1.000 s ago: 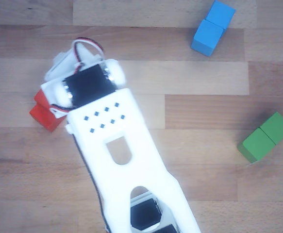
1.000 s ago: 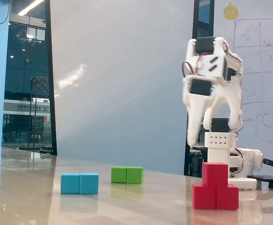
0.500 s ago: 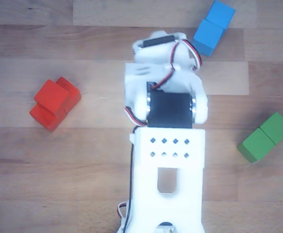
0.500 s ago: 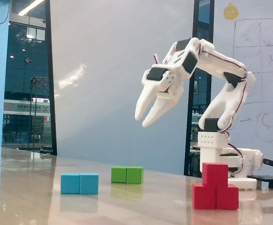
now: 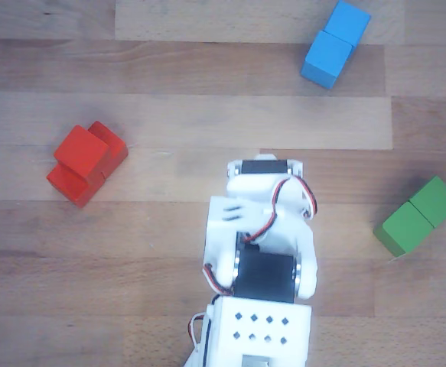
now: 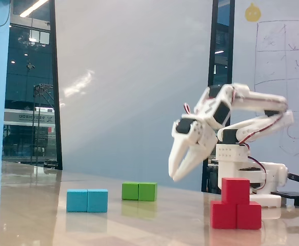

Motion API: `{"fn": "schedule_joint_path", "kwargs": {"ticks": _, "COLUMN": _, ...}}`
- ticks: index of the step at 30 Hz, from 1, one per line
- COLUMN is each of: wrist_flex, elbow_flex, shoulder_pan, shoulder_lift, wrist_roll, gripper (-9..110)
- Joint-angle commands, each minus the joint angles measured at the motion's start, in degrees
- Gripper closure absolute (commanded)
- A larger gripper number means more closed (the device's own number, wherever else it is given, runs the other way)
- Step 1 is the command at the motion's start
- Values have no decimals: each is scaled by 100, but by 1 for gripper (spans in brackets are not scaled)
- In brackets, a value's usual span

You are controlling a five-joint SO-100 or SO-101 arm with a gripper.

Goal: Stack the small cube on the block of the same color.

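My arm has folded back toward its base, at six o'clock in the other view. My gripper hangs empty, nearly closed. The small cube sits on the block, at nine o'clock: stacking looks complete.

One camera looks straight down on the wooden table. The other sits low at table level, side-on. Both take in the red stack, arm and coloured blocks.

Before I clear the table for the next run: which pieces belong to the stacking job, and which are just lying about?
Job:
- small red cube, on top of
- red block

Lying about:
- blue block
- green block
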Motion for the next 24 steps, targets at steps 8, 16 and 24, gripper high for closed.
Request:
{"fn": "schedule_joint_path", "kwargs": {"ticks": 8, "wrist_flex": 1230, "elbow_flex": 773, "shoulder_pan": 0, "shoulder_lift": 2408, "wrist_roll": 105, "gripper": 101}}
{"fn": "schedule_joint_path", "kwargs": {"ticks": 16, "wrist_flex": 1767, "elbow_flex": 870, "shoulder_pan": -220, "shoulder_lift": 3067, "wrist_roll": 738, "gripper": 101}}
{"fn": "schedule_joint_path", "kwargs": {"ticks": 24, "wrist_flex": 1775, "elbow_flex": 888, "shoulder_pan": -466, "shoulder_lift": 3076, "wrist_roll": 404, "gripper": 101}}
